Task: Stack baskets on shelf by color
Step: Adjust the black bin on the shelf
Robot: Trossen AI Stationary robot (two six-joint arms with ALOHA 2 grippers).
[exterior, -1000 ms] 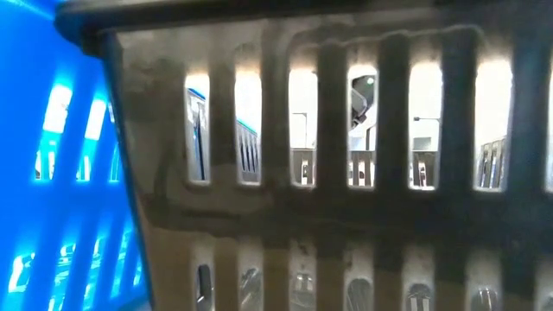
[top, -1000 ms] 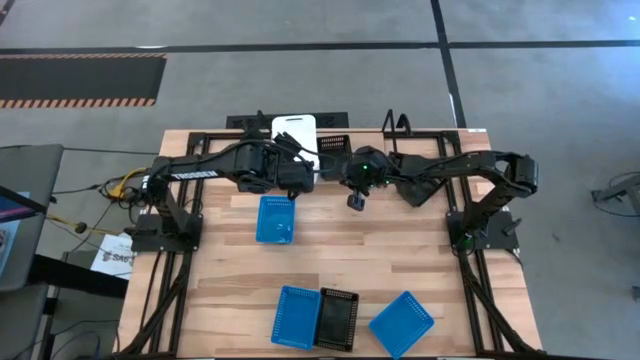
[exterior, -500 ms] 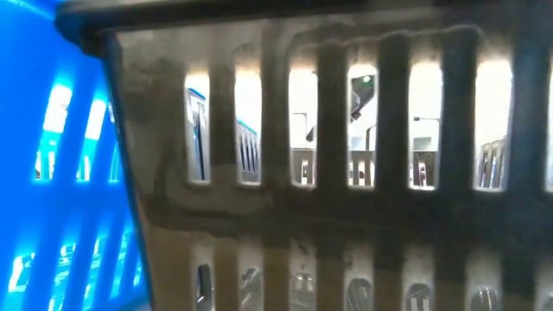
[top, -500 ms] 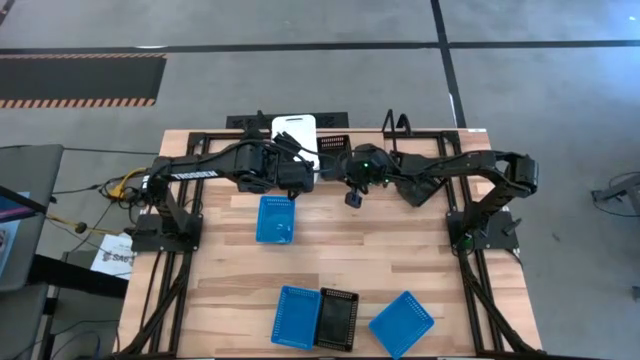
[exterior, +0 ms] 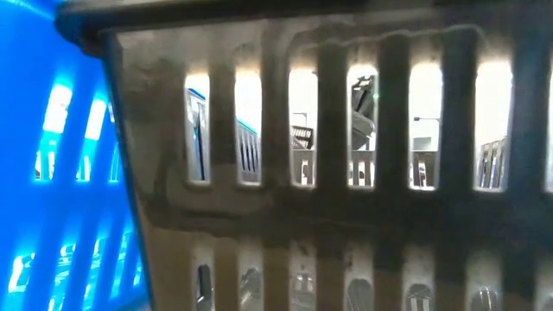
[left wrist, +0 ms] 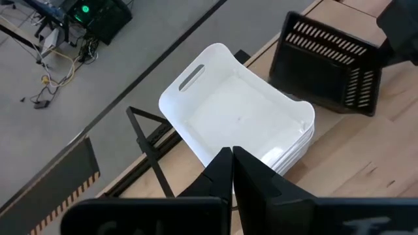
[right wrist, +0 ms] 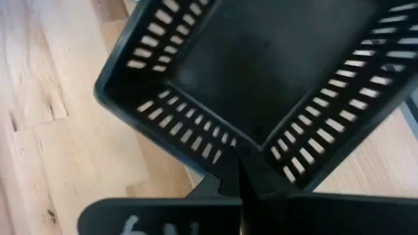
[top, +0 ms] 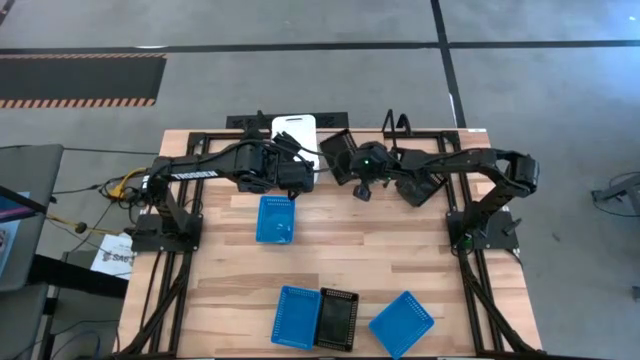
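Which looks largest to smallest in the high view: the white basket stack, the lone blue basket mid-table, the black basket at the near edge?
1. White basket stack, partly hidden by the left arm, so unsure.
2. Lone blue basket, clearly smaller in size.
3. Black basket at the near edge, slightly narrower.

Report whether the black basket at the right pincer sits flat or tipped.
Tipped: the black basket stands on edge, clamped at its rim by the right pincer.

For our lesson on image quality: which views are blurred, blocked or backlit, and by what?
Low view: almost wholly blocked by a black basket and a blue basket right at the lens, backlit through their slots. Right wrist view: the black basket in the right tool is soft and blurred. High and left wrist views: evenly lit and sharp.
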